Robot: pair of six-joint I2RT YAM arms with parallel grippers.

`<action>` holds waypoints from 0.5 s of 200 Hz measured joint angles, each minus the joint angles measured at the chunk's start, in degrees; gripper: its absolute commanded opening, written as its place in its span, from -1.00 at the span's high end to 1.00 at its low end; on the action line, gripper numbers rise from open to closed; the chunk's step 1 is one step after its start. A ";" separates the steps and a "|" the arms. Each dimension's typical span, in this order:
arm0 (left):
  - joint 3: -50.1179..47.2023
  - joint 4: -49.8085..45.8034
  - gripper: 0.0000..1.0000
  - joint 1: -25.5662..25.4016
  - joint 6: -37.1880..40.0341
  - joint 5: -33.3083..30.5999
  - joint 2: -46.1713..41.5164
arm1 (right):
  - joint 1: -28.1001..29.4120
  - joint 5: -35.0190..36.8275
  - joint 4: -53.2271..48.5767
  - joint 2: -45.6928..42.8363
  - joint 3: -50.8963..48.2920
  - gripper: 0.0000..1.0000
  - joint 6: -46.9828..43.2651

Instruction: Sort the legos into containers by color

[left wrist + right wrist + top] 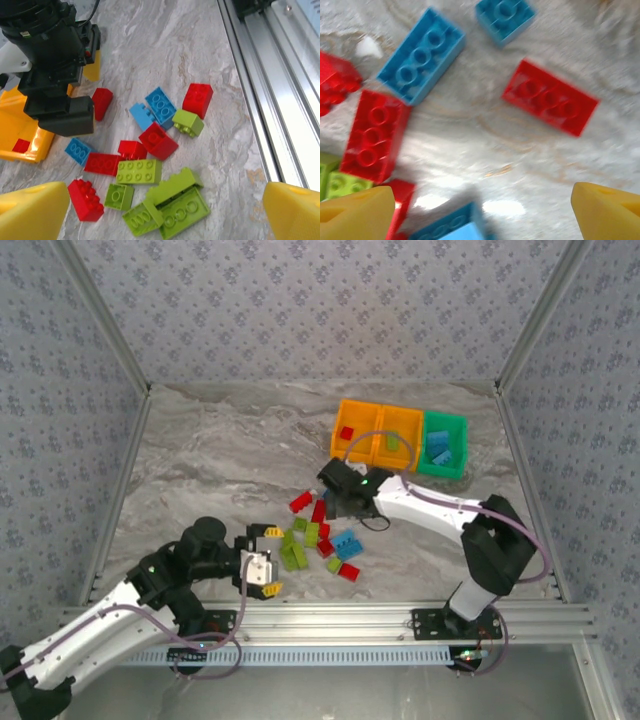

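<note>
Your left end effector (274, 560) hovers well above the grey marbled bench (220, 460), at the left edge of the pile. Its yellow fingers (32, 210) are spread wide with nothing between them. Most of the small red, blue and lime green studded plastic bricks (315, 535) lie loose in a cluster mid-bench, between your two arms.

Your right end effector (481, 210) hangs over the far side of that cluster, fingers also wide apart and empty. The right wrist view is blurred, but red and blue bricks show just below it.

The three joined open-topped plastic bins (381, 406) stand at the far right. The left orange one holds a red brick (346, 433), the middle orange one a lime brick (393, 440), and the green one blue bricks (439, 447).
</note>
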 measured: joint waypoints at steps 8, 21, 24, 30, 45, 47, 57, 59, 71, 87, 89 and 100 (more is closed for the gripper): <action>0.00 1.31 -0.99 0.22 -1.09 0.70 0.74 | -2.23 -0.52 0.04 -0.07 -0.17 -0.99 -3.65; 0.00 3.52 -0.98 0.31 -3.56 1.44 2.12 | -5.57 -1.81 0.24 1.44 0.04 -0.99 -9.44; 0.00 3.98 -0.98 0.31 -4.11 1.51 2.43 | -6.23 -2.19 0.20 1.92 0.20 -0.99 -10.62; 0.00 5.05 -0.98 0.33 -5.46 1.51 3.02 | -7.45 -2.99 0.20 3.32 0.52 -0.99 -13.05; 0.00 6.93 -0.98 0.37 -8.22 1.44 3.98 | -9.20 -5.22 0.48 6.73 1.22 -0.99 -17.55; 0.00 7.15 -0.99 0.37 -8.57 1.44 4.07 | -9.40 -5.44 0.66 7.21 1.22 -0.99 -18.16; 0.00 7.80 -0.99 0.44 -9.84 1.18 4.31 | -10.01 -6.91 0.96 8.90 1.22 -0.98 -20.59; 0.00 7.85 -0.98 0.48 -10.03 1.16 4.37 | -10.12 -7.21 1.03 9.20 1.22 -0.98 -21.00; 0.00 7.96 -0.98 0.59 -10.82 0.96 4.39 | -10.71 -8.61 1.60 10.47 1.22 -0.91 -23.41; 0.00 8.00 -0.98 0.70 -11.28 0.87 4.31 | -11.28 -9.88 2.27 11.10 1.25 -0.74 -25.79; 0.00 8.00 -0.98 0.70 -11.28 0.85 4.31 | -11.37 -9.94 2.36 11.17 1.27 -0.72 -26.32; 0.00 8.00 -0.98 0.70 -11.30 0.85 4.31 | -11.74 -10.43 2.54 11.52 1.42 -0.57 -27.06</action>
